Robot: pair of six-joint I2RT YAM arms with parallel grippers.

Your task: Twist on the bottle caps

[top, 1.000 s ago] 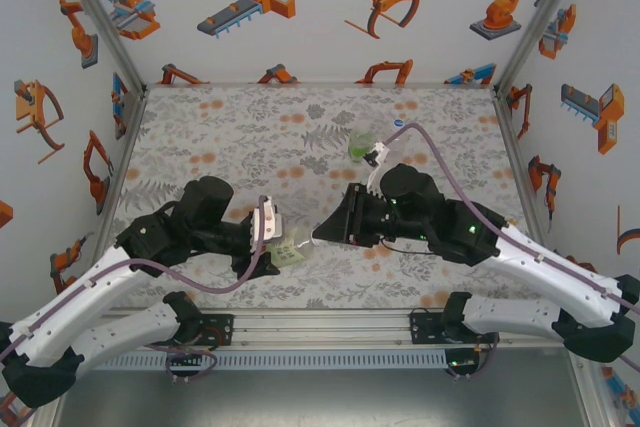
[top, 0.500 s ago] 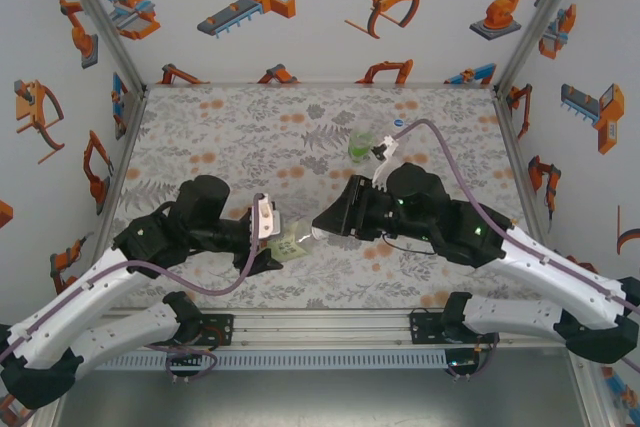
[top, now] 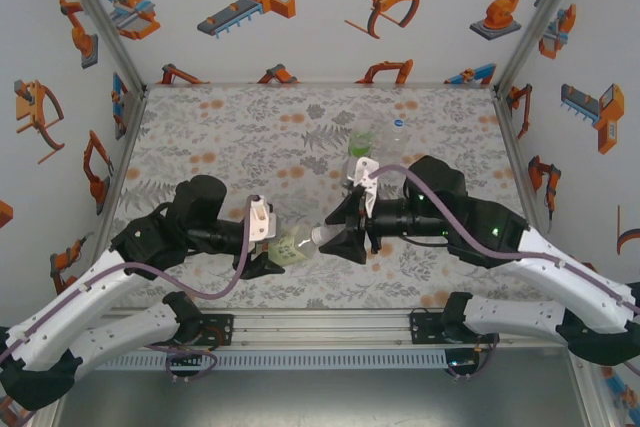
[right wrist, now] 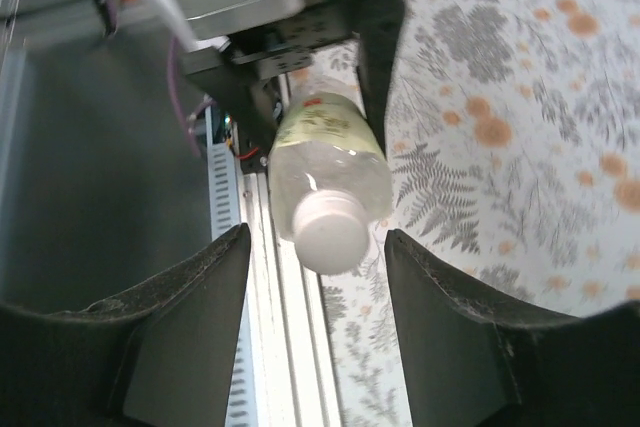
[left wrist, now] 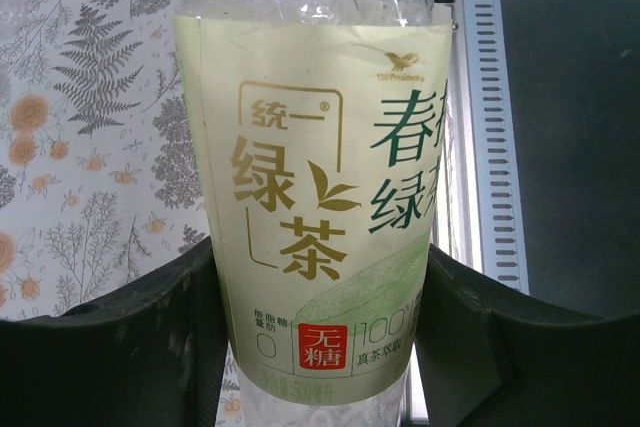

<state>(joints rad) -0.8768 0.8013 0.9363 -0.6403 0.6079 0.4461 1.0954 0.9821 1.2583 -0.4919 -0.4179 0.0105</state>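
I see my left arm point(top: 90, 297) and right arm point(top: 570, 272) in white shells with black joints, left claw point(top: 272, 255) and right claw point(top: 338, 235) matte black, a purple cable point(top: 200, 294) looping along each.

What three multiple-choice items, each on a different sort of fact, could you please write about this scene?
1. Where is the yellow-green labelled bottle?
A. Held in the left gripper, above the table
B. Standing at the table's far edge
C. Lying on the table by the right arm's base

2. What colour is that bottle's cap?
A. Orange
B. Black
C. White

3. How does the right gripper stand?
A. Shut on the cap
B. Open, a finger on each side of the cap
C. Shut, far from the bottle

Answers:
1 A, since the left wrist view shows that gripper's fingers clamped on the label.
2 C, since the right wrist view shows a pale white cap on the neck.
3 B, since gaps show between the cap and both fingers.
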